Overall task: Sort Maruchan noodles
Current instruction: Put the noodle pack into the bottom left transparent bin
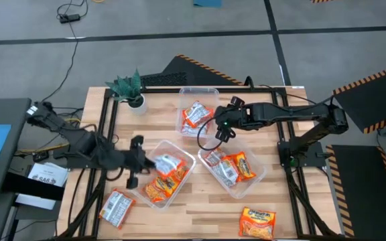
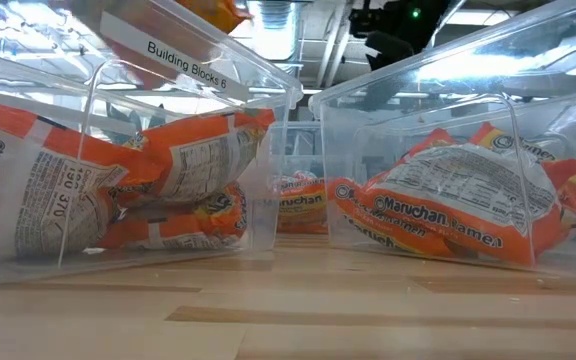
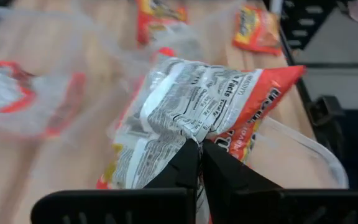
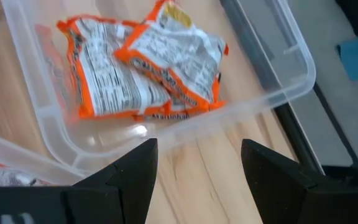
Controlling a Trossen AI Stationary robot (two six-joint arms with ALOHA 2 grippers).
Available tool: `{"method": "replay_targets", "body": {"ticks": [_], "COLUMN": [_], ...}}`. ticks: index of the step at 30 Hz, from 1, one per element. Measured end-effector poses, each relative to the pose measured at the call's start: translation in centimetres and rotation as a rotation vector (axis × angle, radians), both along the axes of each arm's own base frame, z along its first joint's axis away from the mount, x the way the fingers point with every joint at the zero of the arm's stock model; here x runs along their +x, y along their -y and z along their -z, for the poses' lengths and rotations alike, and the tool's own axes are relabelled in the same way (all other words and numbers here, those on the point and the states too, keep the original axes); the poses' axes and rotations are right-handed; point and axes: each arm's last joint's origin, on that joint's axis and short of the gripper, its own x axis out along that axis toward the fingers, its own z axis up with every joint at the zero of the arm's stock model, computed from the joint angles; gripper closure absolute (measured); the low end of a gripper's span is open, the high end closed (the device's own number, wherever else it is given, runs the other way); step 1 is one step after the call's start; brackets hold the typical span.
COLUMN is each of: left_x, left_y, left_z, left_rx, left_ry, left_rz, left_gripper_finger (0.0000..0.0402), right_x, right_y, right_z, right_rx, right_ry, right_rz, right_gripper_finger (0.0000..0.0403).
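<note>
The noodle packet (image 3: 191, 118) in hand is a flat, crinkly plastic pouch, silvery-grey on the printed back with an orange-red end. The left gripper (image 3: 199, 163) has its fingers pinched tight on the packet's lower edge and holds it over the left-hand tub (image 1: 187, 155), a clear, thin-walled plastic box that sits askew on the worktop (image 1: 200, 207).

That tub already contains several packets, orange and grey together. Two more clear tubs hold packets: one at the back (image 1: 214, 92), and one to the right (image 1: 259, 175). In the right wrist view the back tub's packets (image 4: 145, 62) lie overlapping, with white nutrition panels framed in orange.

Two packets lie loose on the bare wood, one near the front left corner (image 1: 117, 207) and one at the front right (image 1: 257, 221).

The right gripper (image 4: 199, 163) hangs just beside the back tub with its fingers spread wide and nothing between them.

The step in hand looks like placing the pinched packet into a tub. To do it well, the left gripper should carry the packet fully past the rim, lower it close to the pile, and only then release it. The film is slippery and light, so a high drop could let it slide over the edge. The tub is also light, and a nudge against its wall could shift it.

A small potted plant (image 1: 130, 89) stands at the back left, well apart.
</note>
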Motion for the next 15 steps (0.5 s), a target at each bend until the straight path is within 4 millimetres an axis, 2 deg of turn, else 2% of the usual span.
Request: {"method": "replay_targets", "body": {"ticks": [4, 7, 12, 15], "left_x": [0.7, 1.2, 1.1, 0.6], "left_y": [1.9, 2.4, 2.3, 1.9], "left_z": [1.4, 2.3, 2.4, 1.6], "left_rx": [0.029, 0.054, 0.058, 0.053], "left_ry": [-0.045, -0.081, -0.09, -0.08], "left_rz": [0.014, -0.007, -0.012, -0.017], "left_gripper_finger": [0.0401, 0.0392, 0.0337, 0.0298], "right_x": [-0.2, -0.2, -0.2, -0.2], "right_y": [0.0, 0.0, 0.0, 0.0], "right_z": [0.1, 0.1, 0.1, 0.1], "right_rx": [0.006, 0.006, 0.005, 0.005], "right_ry": [-0.021, -0.021, -0.021, -0.021], "right_rz": [0.008, 0.009, 0.009, 0.01], "right_gripper_finger": [0.0148, 0.0148, 0.0148, 0.0148]}}
